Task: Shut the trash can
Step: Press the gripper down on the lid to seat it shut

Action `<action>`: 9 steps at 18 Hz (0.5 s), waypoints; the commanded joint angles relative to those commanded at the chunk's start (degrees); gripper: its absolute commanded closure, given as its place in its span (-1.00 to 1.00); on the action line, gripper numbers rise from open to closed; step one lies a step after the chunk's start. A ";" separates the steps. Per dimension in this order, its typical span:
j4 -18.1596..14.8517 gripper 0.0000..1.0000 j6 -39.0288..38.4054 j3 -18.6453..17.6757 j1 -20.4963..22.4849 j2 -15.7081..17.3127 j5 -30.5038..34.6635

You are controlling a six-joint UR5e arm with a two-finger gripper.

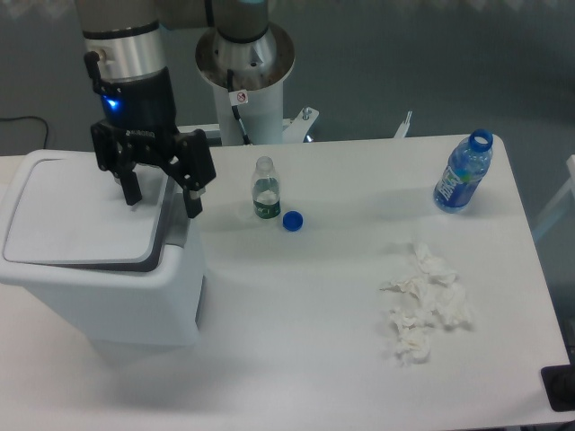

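The trash can is a big white bin at the left of the table. Its flat white lid lies almost level on top, with a narrow grey strip of inner rim showing along its right side. My gripper hangs just above the lid's right edge, open, with one finger over the lid and the other finger past the bin's right rim. Nothing is between the fingers.
A small clear bottle stands uncapped mid-table with a blue cap beside it. A blue water bottle stands at the back right. Crumpled white tissues lie at the right front. The robot's base column rises behind the table.
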 joint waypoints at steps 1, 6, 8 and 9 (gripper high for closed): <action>0.09 -1.00 0.00 0.00 0.18 -0.09 0.00; 0.44 -1.00 0.00 0.00 0.36 -1.14 0.09; 0.53 -1.00 0.00 0.00 0.36 -1.49 0.09; 0.53 -1.00 0.00 0.00 0.36 -1.58 0.09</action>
